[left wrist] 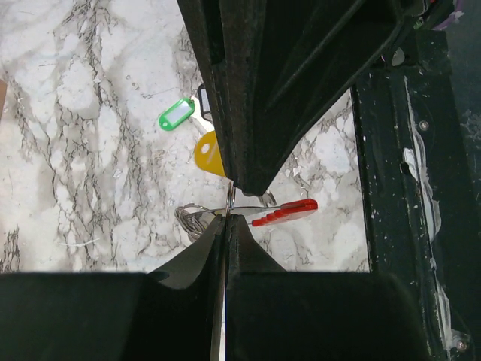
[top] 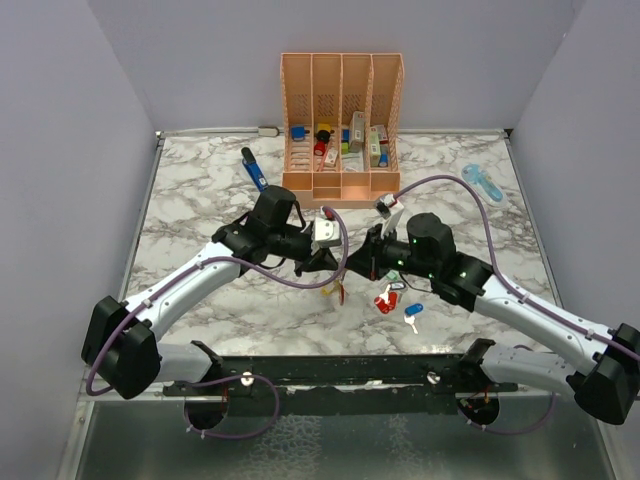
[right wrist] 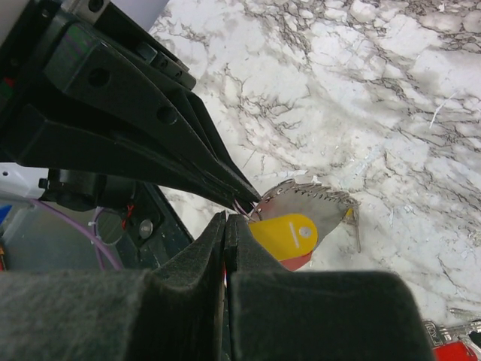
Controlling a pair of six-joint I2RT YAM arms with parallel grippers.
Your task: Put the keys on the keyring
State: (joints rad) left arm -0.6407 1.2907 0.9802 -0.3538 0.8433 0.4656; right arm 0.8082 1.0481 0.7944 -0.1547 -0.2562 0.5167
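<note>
Arms angled inward, left tool [left wrist: 226, 219] and right tool [right wrist: 226, 217] clamped closed, tips meeting.

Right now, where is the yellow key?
The yellow key is at the middle of the table. In the right wrist view it is just right of the right claw, with the left claw close by.

My two white-shelled arms [top: 190, 285] carry black joints [top: 275, 210], black tapered gripper fingers [left wrist: 173, 301], looping purple cables [top: 440, 182] and small green lights [top: 466, 277].

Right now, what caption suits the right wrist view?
Left gripper and right gripper meet tip to tip, both shut, a yellow key beside them.
</note>
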